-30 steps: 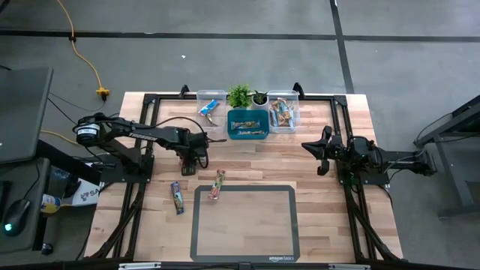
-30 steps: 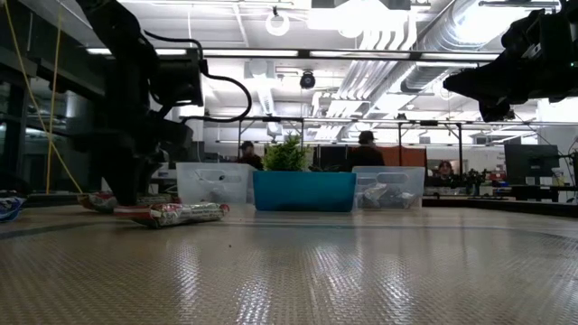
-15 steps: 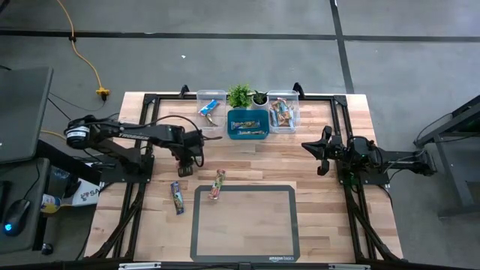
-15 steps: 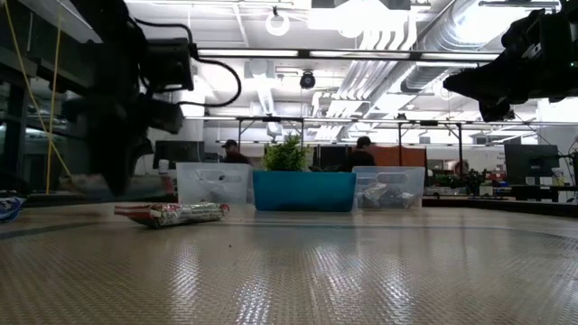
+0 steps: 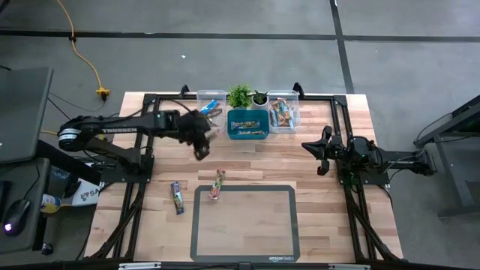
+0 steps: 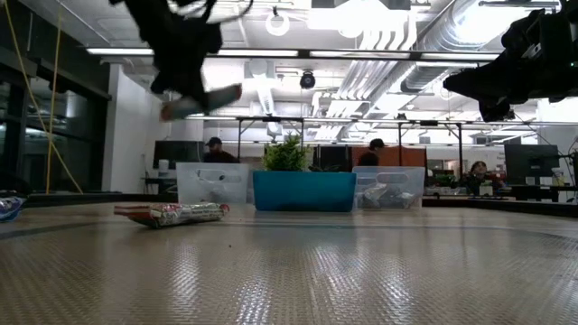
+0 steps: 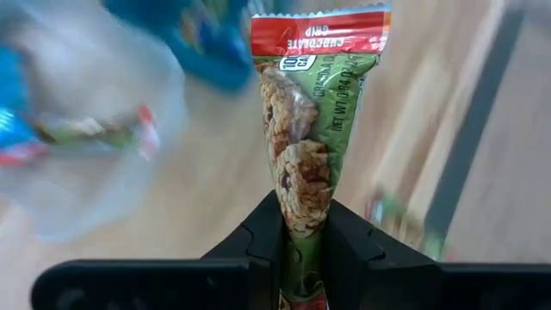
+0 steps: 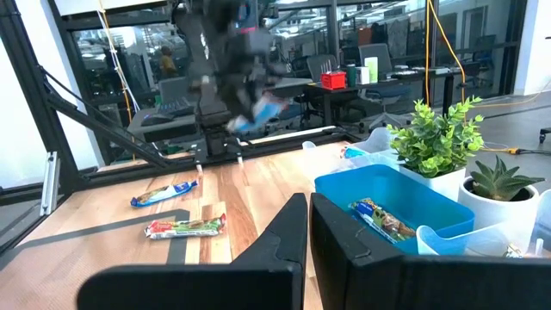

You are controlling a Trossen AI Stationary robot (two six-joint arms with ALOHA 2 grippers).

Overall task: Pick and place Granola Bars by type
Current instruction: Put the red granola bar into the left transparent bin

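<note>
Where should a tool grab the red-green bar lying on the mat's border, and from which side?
Take the red-green granola bar at mid-length, pinching across its narrow width, and come straight down from above. It lies flat, long and slim, across the black mat border, so only its two long sides offer a pinch. The purple-blue bar lies well apart from it, which should leave room on both sides.

Bright white ceiling strip lights (image 6: 298,54) are glaring evenly — the left wrist view's background is smearing with motion blur.
</note>
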